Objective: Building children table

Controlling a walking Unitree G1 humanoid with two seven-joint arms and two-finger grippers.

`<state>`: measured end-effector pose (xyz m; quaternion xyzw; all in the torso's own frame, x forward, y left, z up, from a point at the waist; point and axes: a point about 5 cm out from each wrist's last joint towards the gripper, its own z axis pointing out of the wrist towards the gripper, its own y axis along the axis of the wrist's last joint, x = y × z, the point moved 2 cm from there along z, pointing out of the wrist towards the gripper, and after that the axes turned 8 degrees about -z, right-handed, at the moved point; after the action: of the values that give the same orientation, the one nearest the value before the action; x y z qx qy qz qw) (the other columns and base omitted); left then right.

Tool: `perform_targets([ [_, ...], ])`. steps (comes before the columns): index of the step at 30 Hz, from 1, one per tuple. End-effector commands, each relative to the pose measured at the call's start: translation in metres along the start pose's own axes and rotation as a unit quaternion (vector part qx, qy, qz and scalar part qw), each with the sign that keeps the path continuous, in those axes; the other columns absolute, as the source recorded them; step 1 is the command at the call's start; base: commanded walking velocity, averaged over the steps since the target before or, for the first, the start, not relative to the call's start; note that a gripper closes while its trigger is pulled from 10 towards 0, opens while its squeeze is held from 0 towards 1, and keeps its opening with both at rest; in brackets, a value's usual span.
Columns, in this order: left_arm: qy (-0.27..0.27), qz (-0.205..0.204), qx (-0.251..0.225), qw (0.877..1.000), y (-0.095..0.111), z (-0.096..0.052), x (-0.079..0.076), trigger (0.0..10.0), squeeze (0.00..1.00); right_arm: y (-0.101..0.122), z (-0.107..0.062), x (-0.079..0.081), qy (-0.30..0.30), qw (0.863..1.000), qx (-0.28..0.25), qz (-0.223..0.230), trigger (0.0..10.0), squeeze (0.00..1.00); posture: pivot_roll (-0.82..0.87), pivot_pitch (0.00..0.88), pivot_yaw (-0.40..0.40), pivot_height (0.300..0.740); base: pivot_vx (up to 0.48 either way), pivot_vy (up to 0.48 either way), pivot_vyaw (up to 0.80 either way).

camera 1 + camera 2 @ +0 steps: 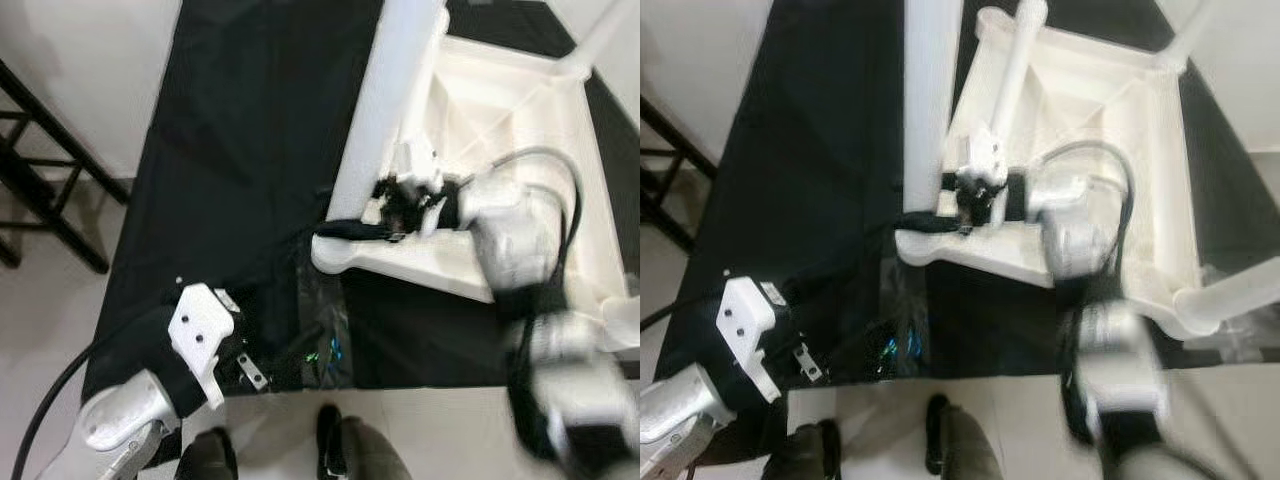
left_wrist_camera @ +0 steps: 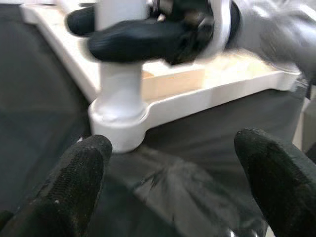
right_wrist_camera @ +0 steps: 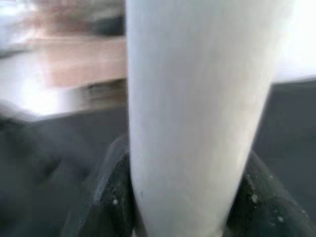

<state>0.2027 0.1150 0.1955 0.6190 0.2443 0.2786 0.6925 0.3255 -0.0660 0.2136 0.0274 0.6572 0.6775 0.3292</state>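
The white children's table [image 1: 420, 268] lies upside down on a black cloth [image 1: 230, 150]. A white table leg [image 1: 395, 80] stands upright in its near left corner socket. My right gripper [image 1: 350, 228] is shut on this leg low down, near the socket; in the right wrist view the leg [image 3: 197, 113] sits between the black fingers [image 3: 116, 197]. My left gripper [image 2: 173, 197] hangs open over the cloth, short of that corner and touching nothing, its fingers [image 2: 74, 187] spread wide. Its white wrist block [image 1: 200, 340] is at the near left of the cloth.
Two more legs rise from the right corners, one at the near right [image 1: 1240, 295]. A strip of clear tape lies on the cloth near the front edge. A black rack [image 1: 40, 180] stands on the floor at left. Two dark feet [image 1: 330, 445] are at the bottom edge.
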Motion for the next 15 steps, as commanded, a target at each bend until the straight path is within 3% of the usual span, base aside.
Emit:
perform_targets([
  [1, -0.006, -0.006, 0.005, 1.0, -0.002, -0.002, -0.002, 10.0, 0.0, -0.05, -0.009, 0.031, -0.065, 0.986, 0.154, 0.024, 0.0, 0.0, 0.11, 0.304, -0.1, 0.74, 0.0, 0.0, 0.0],
  [3, -0.009, -0.009, 0.005, 1.0, -0.004, -0.002, -0.001, 10.0, 0.0, -0.051, -0.02, 0.052, -0.158, 0.967, 0.198, -0.011, 0.0, 0.0, 0.1, 0.297, -0.094, 0.74, 0.0, 0.0, 0.0],
  [8, -0.019, -0.011, 0.001, 1.0, -0.004, 0.002, -0.005, 10.0, 0.0, -0.046, -0.015, 0.032, -0.189, 0.962, 0.198, -0.019, 0.0, 0.0, 0.12, 0.278, -0.105, 0.74, 0.0, 0.0, 0.0],
  [13, -0.018, -0.007, 0.002, 1.0, -0.003, 0.001, -0.003, 10.0, 0.0, -0.042, -0.009, 0.032, -0.185, 0.962, 0.198, -0.016, 0.0, 0.0, 0.12, 0.277, -0.098, 0.74, 0.0, 0.0, 0.0],
  [14, -0.018, -0.006, 0.003, 1.0, -0.003, 0.001, -0.003, 10.0, 0.0, -0.04, -0.007, 0.031, -0.188, 0.962, 0.196, -0.022, 10.0, 0.0, 0.12, 0.276, -0.097, 0.74, 0.0, 0.0, 0.0],
  [15, -0.018, -0.006, 0.003, 1.0, -0.003, 0.001, -0.003, 10.0, 0.0, -0.037, -0.006, 0.029, -0.191, 0.962, 0.192, -0.029, 10.0, 0.42, 0.12, 0.277, -0.096, 0.74, 0.0, 0.0, 0.0],
])
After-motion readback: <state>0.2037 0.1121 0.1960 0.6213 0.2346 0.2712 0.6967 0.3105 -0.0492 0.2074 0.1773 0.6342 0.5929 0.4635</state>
